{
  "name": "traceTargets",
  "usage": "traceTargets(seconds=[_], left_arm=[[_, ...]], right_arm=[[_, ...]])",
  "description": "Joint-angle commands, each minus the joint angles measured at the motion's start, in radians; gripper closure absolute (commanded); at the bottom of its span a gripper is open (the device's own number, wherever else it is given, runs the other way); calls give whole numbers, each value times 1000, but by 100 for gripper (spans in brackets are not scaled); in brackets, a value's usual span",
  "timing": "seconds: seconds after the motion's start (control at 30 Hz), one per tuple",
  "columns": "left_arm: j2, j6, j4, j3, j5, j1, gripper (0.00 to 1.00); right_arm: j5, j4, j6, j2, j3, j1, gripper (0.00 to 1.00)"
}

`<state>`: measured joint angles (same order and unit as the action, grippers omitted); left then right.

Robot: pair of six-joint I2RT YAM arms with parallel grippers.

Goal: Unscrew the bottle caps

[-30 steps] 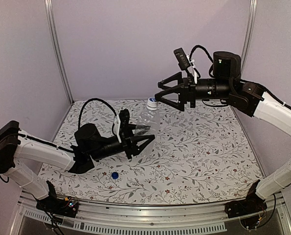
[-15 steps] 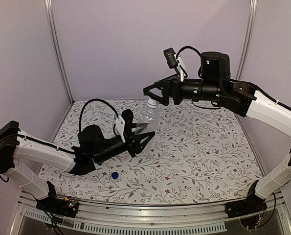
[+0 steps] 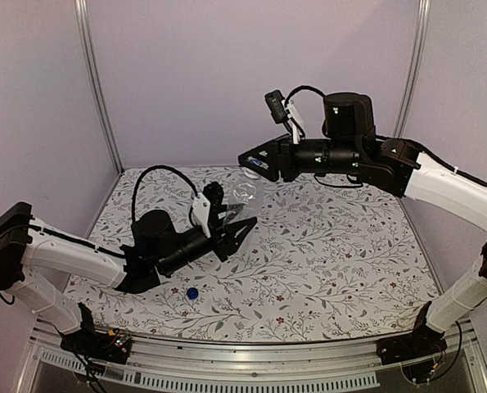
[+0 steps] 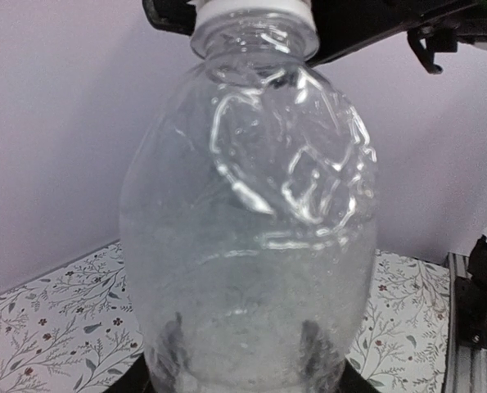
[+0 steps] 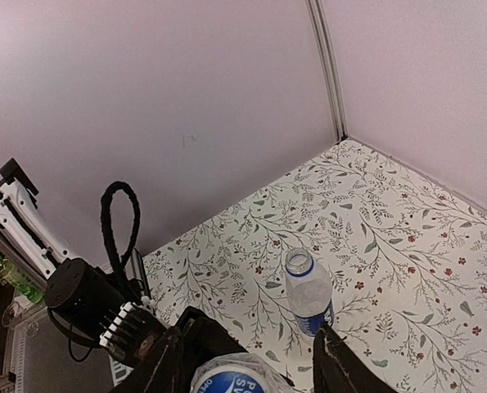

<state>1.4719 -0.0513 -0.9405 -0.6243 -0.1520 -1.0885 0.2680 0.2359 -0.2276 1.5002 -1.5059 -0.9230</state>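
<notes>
The left claw [image 3: 241,219] is clamped on the lower body of the plain bottle [image 4: 247,246]. It holds the bottle off the worktop [image 3: 349,262] with the neck up and far, probably to brace it against the twist. The right claw [image 3: 253,164] reaches in from the right with a jaw on each side of the white cap [image 4: 251,8]. Whether it grips the cap yet, I cannot tell. That cap carries blue print with white letters, cut off at the frame edge and unreadable. The labelled bottle [image 5: 308,295] stands open far off, its blue band too small to read. The blue cap [image 3: 192,292] lies near the front edge, so one cap looks done.
</notes>
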Motion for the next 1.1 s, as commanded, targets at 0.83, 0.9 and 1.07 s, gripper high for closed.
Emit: traceTargets(seconds=[0.83,0.9,1.07], left_arm=[[-39,12,-2,-7,-5,-18,54],[-41,16,-16,1,48,-17,54],[-44,3,-69,20,285,-4,54]], right_arm=[[61,-33,36,-11,27,-7,88],[93,-35,91,-19,29,-5,94],[309,-35,281,-50,51,7,98]])
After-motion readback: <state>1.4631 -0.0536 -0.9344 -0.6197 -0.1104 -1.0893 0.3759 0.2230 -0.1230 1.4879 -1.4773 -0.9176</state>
